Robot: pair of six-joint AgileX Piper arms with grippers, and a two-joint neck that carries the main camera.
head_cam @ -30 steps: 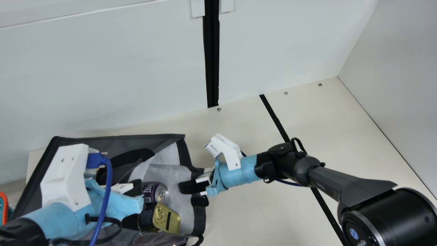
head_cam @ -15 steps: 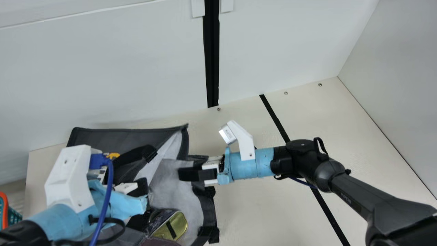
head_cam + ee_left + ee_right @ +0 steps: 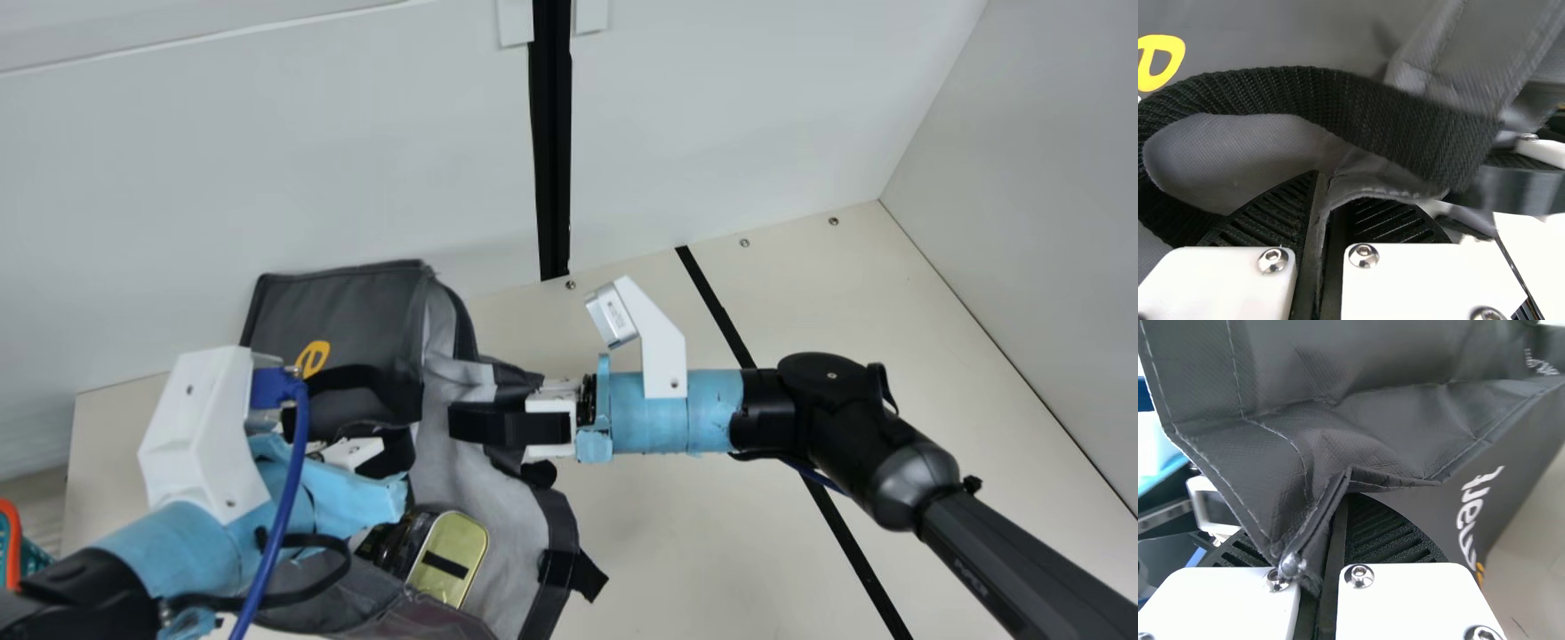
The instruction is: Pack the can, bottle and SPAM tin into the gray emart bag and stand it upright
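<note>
The gray bag (image 3: 351,307) leans over on the table, its pale inside facing right. In its mouth lies the SPAM tin (image 3: 449,556), gold end outward. My left gripper (image 3: 391,458) is at the bag's upper rim; in the left wrist view that gripper (image 3: 1325,220) is shut on the gray fabric below a black strap (image 3: 1338,100). My right gripper (image 3: 471,422) is at the bag's right edge; the right wrist view has the same gripper (image 3: 1331,547) shut on a folded corner of the bag (image 3: 1405,360).
A teal basket with an orange rim (image 3: 12,551) stands at the far left. Behind the bag rises a white wall (image 3: 267,160) with a black upright bar (image 3: 551,160). A black stripe (image 3: 720,311) crosses the cream table (image 3: 676,551) under the right arm.
Both grippers have moved up in the main view, drawing the bag up and rightward; its logo has come into sight. The purple can has gone from sight, and the tin has tilted.
</note>
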